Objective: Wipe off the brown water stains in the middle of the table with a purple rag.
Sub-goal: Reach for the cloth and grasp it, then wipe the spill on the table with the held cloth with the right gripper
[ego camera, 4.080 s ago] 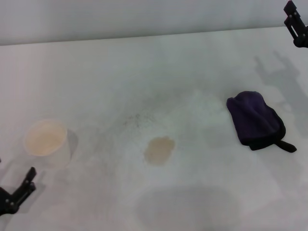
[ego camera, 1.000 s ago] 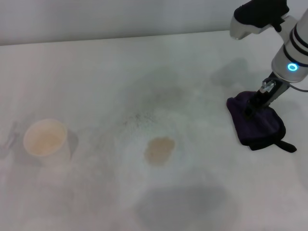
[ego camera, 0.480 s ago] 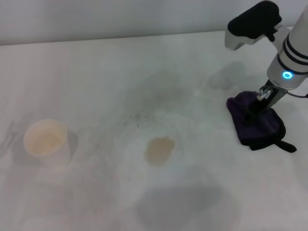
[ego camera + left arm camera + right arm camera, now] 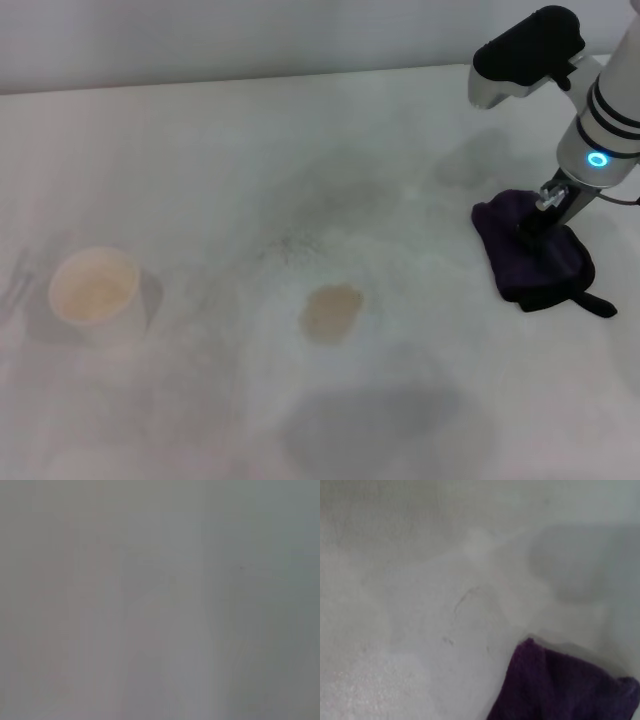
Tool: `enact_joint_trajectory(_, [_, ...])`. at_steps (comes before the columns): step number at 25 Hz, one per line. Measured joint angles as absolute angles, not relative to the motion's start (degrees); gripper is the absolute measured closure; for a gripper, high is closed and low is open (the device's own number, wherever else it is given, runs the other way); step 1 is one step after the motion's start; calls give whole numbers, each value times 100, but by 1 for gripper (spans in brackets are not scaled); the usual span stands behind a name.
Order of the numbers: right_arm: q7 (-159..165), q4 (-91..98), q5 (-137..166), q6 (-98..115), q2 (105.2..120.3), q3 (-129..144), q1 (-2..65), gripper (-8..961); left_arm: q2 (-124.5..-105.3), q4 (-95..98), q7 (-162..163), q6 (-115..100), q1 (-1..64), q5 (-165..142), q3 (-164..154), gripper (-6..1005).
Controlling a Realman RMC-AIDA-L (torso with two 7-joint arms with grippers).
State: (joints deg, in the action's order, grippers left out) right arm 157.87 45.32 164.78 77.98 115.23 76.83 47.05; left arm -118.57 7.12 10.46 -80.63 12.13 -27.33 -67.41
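Observation:
The purple rag [image 4: 540, 262] lies bunched on the right side of the white table [image 4: 300, 140], its black tab pointing to the right. My right gripper [image 4: 537, 226] is down on the rag's far upper part, touching the cloth. The right wrist view shows a corner of the rag [image 4: 560, 685] on the bare tabletop. The brown water stain [image 4: 331, 311] is a pale tan oval blotch in the middle of the table, well to the left of the rag. My left gripper is out of view; the left wrist view shows only a plain grey surface.
A white paper cup [image 4: 93, 290] holding tan liquid stands at the left of the table. Faint grey smudges and specks lie on the table beyond the stain. The table's far edge runs along the top of the head view.
My right arm came in from the top right and sank lower onto the rag over the last second. The left gripper, seen at the lower left earlier, has left the head view.

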Motion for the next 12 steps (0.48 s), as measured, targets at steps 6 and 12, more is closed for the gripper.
enact_joint_trajectory(6, [15798, 4519, 16474, 7786, 11537, 7815, 4697, 864, -11856, 712, 1046, -8064, 1213, -2733, -6741, 107])
enact_joint_trajectory(12, [15771, 4670, 16228, 7863, 11575, 8202, 4697, 871, -11856, 712, 1045, -8040, 1213, -2733, -6741, 107])
